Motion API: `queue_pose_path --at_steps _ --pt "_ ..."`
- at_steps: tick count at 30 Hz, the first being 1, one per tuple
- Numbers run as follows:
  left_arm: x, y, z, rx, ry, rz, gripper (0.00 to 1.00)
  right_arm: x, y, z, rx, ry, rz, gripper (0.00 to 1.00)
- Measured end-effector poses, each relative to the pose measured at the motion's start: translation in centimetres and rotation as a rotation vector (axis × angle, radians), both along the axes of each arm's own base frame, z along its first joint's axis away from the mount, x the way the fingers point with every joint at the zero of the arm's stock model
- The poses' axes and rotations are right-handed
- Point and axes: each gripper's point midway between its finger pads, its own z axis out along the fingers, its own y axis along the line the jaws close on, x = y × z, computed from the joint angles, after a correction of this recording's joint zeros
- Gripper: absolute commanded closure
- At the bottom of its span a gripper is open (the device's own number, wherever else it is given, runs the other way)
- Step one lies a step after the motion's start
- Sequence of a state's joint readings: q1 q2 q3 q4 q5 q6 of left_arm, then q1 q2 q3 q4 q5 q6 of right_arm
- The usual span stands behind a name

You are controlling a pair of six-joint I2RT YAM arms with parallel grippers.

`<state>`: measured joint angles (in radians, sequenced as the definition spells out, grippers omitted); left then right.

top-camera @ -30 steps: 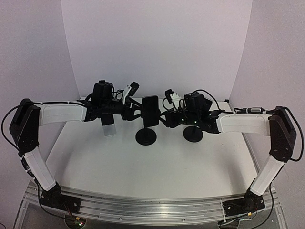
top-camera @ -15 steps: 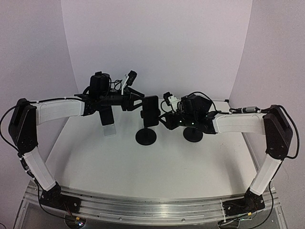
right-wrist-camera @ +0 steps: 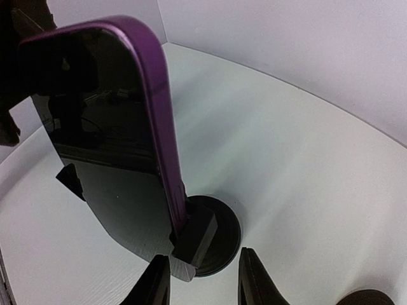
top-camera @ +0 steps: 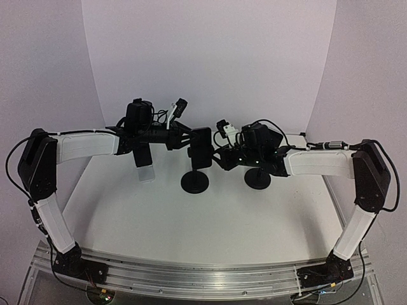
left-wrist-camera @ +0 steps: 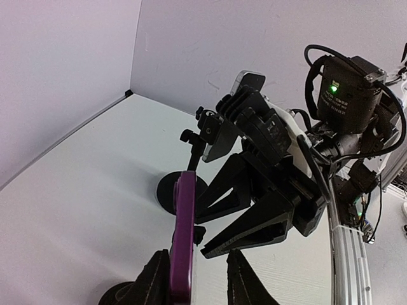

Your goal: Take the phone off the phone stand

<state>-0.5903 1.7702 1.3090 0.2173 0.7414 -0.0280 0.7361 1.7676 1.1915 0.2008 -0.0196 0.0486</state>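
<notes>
A phone [top-camera: 201,147] with a purple edge and dark screen stands upright on the phone stand, a thin stem on a round black base [top-camera: 194,182]. My left gripper [top-camera: 189,138] reaches it from the left, my right gripper [top-camera: 218,157] from the right. In the left wrist view the phone's purple edge [left-wrist-camera: 183,235] lies between the fingers of the left gripper [left-wrist-camera: 198,283], against the left finger [left-wrist-camera: 151,283], with a gap to the other. My right gripper [right-wrist-camera: 203,283] is open astride the stand's lower clamp [right-wrist-camera: 196,236], touching neither side; the phone [right-wrist-camera: 108,127] rises above it.
A second round black stand base [top-camera: 257,180] sits under my right arm. A dark and pale upright object [top-camera: 145,166] stands left of the phone stand. White walls curve around the back of the table [top-camera: 203,222].
My left gripper has come up and rightward until its fingers straddle the phone's edge. Both grippers' jaws have narrowed. The right arm has edged slightly toward the stand.
</notes>
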Motion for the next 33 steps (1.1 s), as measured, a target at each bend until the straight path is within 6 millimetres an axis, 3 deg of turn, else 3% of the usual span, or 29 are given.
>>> queue_pose_path --at_steps 10,19,25,33 --pt "0.07 0.0 0.0 0.0 -0.002 0.004 0.99 0.06 0.29 0.65 0.013 -0.007 0.009 0.68" --pt "0.56 -0.01 -0.01 -0.005 0.029 0.046 1.0 0.07 0.3 0.68 0.016 -0.005 0.008 0.69" --pt "0.71 0.01 -0.04 -0.006 0.034 0.058 1.0 0.17 0.21 0.68 0.016 -0.004 -0.002 0.77" --pt "0.58 -0.04 -0.04 -0.004 0.025 0.05 1.0 0.25 0.28 0.79 0.017 -0.007 -0.001 0.8"
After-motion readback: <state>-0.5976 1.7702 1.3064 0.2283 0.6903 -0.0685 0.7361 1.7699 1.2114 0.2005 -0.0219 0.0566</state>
